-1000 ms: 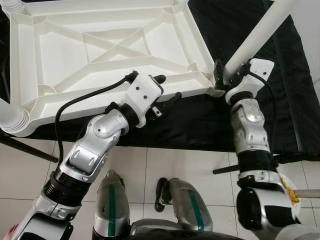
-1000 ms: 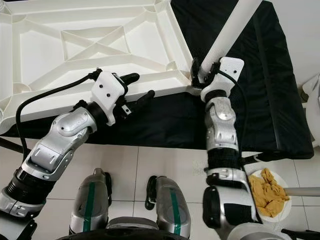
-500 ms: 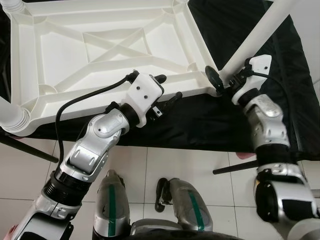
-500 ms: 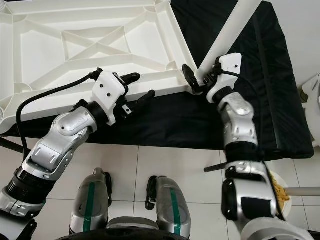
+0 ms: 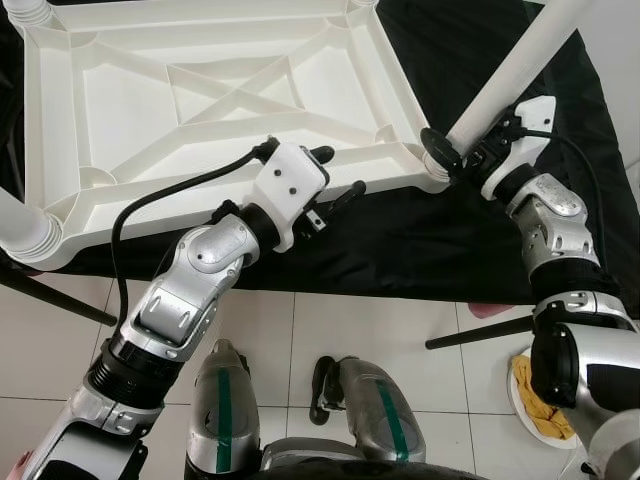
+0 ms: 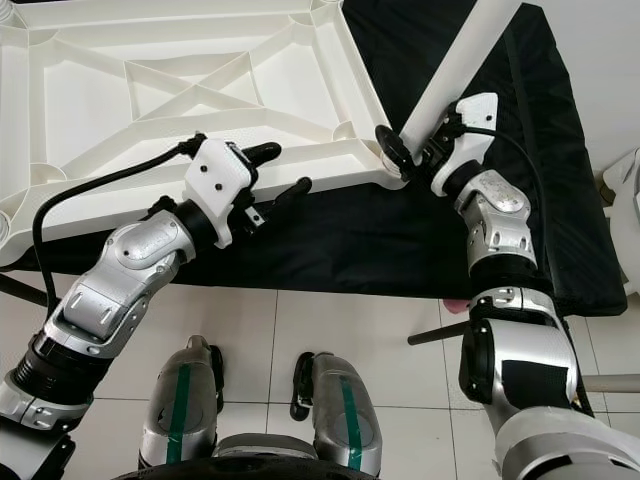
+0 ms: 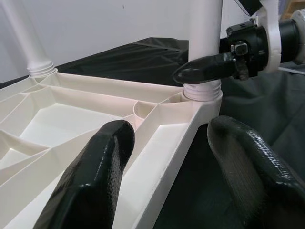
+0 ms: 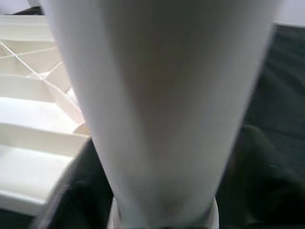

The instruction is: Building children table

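Observation:
A white plastic tabletop (image 5: 230, 90) lies upside down on a black cloth (image 5: 400, 240). A white leg (image 5: 505, 80) stands slanted in its near right corner socket. My right gripper (image 5: 455, 152) is shut on this leg just above the socket; one black finger (image 7: 205, 69) crosses the leg's base. In the right wrist view the leg (image 8: 157, 105) is very close. My left gripper (image 5: 335, 177) is open and straddles the tabletop's near rim (image 7: 167, 148), one finger inside the frame and one outside. Further legs stand at the near left corner (image 5: 22, 232) and a far corner (image 7: 34, 45).
The cloth-covered surface ends just in front of my legs, with white floor tiles (image 5: 330, 320) below. A plate of yellow stuff (image 5: 535, 405) lies on the floor at the right. Thin dark bars (image 5: 480, 330) slant beneath the surface. A black cable (image 5: 160, 195) loops over my left arm.
My right gripper let go of the leg, its wrist swung out to the right, and it closed on the leg's base again from the new angle. The left arm kept still.

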Controlling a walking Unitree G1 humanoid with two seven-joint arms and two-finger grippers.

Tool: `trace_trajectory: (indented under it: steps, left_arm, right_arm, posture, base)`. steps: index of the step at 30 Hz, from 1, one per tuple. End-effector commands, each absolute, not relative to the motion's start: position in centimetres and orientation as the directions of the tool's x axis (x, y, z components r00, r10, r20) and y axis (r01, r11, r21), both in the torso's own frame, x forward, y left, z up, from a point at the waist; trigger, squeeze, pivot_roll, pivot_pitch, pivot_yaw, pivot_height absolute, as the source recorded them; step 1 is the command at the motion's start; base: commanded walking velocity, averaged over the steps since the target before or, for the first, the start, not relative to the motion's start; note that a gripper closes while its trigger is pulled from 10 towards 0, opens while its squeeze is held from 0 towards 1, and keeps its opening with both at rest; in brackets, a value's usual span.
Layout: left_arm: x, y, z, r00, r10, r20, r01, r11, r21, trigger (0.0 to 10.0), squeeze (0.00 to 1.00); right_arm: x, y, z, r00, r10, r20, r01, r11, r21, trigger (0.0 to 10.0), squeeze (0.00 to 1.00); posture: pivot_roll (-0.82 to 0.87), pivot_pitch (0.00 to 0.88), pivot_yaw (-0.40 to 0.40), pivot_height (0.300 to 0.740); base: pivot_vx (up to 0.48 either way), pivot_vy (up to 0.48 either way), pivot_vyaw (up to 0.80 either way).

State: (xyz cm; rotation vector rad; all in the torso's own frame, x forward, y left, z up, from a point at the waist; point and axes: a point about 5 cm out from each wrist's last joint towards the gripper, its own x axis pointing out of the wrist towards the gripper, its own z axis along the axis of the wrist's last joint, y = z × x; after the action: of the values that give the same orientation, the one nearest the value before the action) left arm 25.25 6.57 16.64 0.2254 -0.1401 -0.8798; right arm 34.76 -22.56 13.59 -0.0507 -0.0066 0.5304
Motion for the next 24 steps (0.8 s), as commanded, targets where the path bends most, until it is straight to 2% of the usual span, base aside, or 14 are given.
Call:
trace_trajectory:
  steps: [1,15,24]
  left_arm:
    - [24.7,6.2,16.5,0.574,-0.819,0.011,0.790,0.558,0.255,10.0,0.00]
    - [24.6,6.2,16.5,0.571,-0.821,0.009,0.793,0.554,0.252,10.0,0.00]
    - [24.5,6.1,16.4,0.567,-0.824,0.005,0.797,0.550,0.250,10.0,0.00]
  right_arm:
    - [34.7,-23.2,13.6,0.866,0.501,-0.006,-0.501,0.865,-0.045,0.0,0.00]
    - [34.5,-23.8,13.2,0.863,0.505,0.022,-0.505,0.863,0.002,0.0,0.00]
    - [34.7,-24.3,13.4,0.910,0.407,0.077,-0.410,0.912,0.031,0.0,0.00]
  posture:
    - [0.13,0.059,-0.100,0.740]
    - [0.12,0.062,-0.097,0.740]
    - [0.12,0.067,-0.099,0.740]
  base:
    - [0.000,0.000,0.00]
    - [0.000,0.000,0.00]
    - [0.000,0.000,0.00]
